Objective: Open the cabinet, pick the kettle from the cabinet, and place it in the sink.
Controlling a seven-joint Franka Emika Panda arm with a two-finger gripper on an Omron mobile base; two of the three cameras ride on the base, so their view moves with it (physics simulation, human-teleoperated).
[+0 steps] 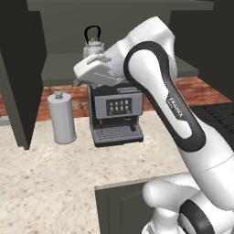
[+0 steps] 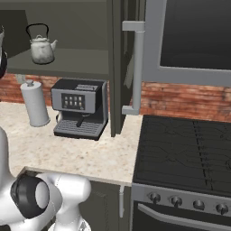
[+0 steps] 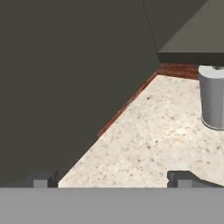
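Note:
The cabinet [image 1: 64,64] stands open, its left door [image 1: 20,68] swung out and its right door [image 2: 118,67] edge-on with a silver bar handle [image 2: 137,67]. The kettle [image 1: 93,45], pale with a black arched handle, sits upright on the shelf; the right base view has the kettle [image 2: 42,47] at the upper left. My gripper [image 1: 77,81] hangs just below and in front of the kettle, level with the shelf's front edge and pointing left. In the hand view the gripper [image 3: 113,179] is open with nothing between its fingertips, facing the left door's inner face [image 3: 65,78]. The sink is out of view.
A tall grey cylinder [image 1: 61,116] with a knob and a black coffee machine [image 1: 116,112] stand on the speckled counter [image 1: 55,169] under the shelf. A black stove [image 2: 185,153] lies to the right. Red brick backs the counter.

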